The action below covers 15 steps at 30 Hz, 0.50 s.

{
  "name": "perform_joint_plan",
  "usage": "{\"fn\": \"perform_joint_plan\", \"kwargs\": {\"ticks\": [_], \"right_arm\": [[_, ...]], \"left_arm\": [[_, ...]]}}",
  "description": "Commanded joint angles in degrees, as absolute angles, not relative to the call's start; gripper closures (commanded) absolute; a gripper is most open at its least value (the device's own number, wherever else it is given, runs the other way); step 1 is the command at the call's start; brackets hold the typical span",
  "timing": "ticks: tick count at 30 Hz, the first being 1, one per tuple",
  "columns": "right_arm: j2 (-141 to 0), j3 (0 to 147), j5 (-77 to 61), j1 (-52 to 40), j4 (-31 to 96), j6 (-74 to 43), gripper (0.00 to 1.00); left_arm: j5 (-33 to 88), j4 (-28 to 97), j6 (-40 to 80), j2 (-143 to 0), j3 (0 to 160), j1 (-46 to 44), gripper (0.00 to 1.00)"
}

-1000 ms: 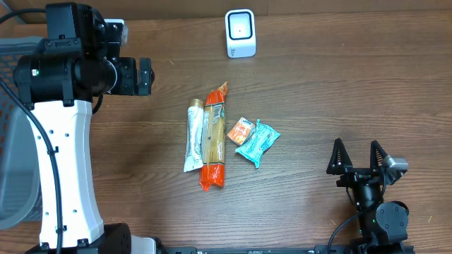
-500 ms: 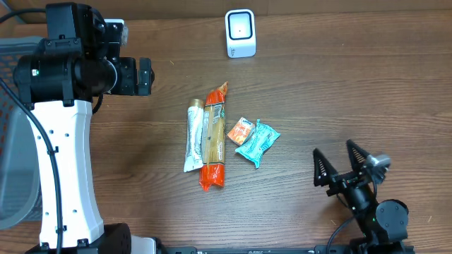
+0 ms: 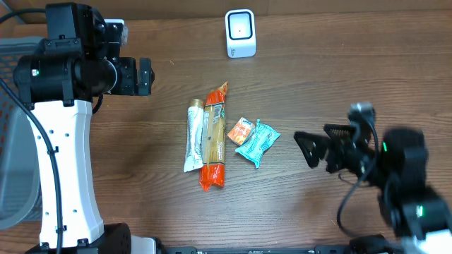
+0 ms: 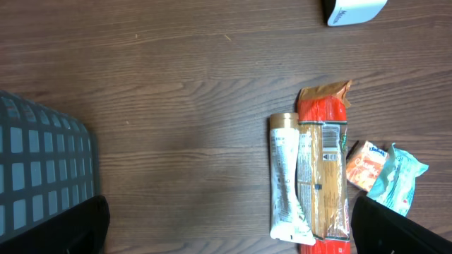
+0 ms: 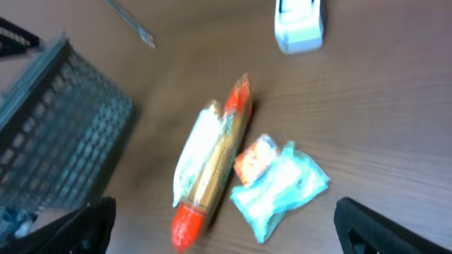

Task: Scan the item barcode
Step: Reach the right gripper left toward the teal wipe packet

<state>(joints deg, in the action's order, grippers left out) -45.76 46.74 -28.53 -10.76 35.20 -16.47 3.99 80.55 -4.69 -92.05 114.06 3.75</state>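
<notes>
Four items lie together mid-table: a white packet (image 3: 193,136), a long orange-and-gold packet (image 3: 214,137), a small orange packet (image 3: 240,130) and a teal packet (image 3: 257,142). The white scanner (image 3: 240,32) stands at the far edge. My right gripper (image 3: 321,141) hangs open just right of the teal packet (image 5: 282,185), holding nothing. My left gripper (image 4: 226,233) is open high above the table, left of the white packet (image 4: 289,180). A barcode can be made out on the long packet (image 4: 323,169).
A grey mesh basket (image 3: 14,141) sits at the table's left edge, also visible in the wrist views as the basket (image 4: 42,169) (image 5: 56,127). The left arm's white column (image 3: 67,162) stands front left.
My right arm has lifted and swung left from the front right corner toward the items, its jaws still open. The left arm and the items have not moved.
</notes>
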Motion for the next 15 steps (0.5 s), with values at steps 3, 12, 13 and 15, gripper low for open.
{"fn": "perform_joint_plan", "kwargs": {"ticks": [3,12,13,15], "right_arm": [[-65.91,65.34,-32.6,-14.37,50.83,-16.1,0.0],[-86.0,69.41,-42.96,-17.21,48.51,-18.09,0.22],[-87.68,69.41,-42.92,-17.89,48.53,-18.33,0.3],[-90.8,69.41,-41.91,-19.94,48.42,-20.27,0.34]], "left_arm": [[3.86,80.34,-5.37,-91.92,114.91,3.84,0.0],[3.86,80.34,-5.37,-91.92,114.91,3.84,0.0],[3.86,80.34,-5.37,-91.92,114.91,3.84,0.0],[3.86,80.34,-5.37,-91.92,114.91,3.84,0.0]]}}
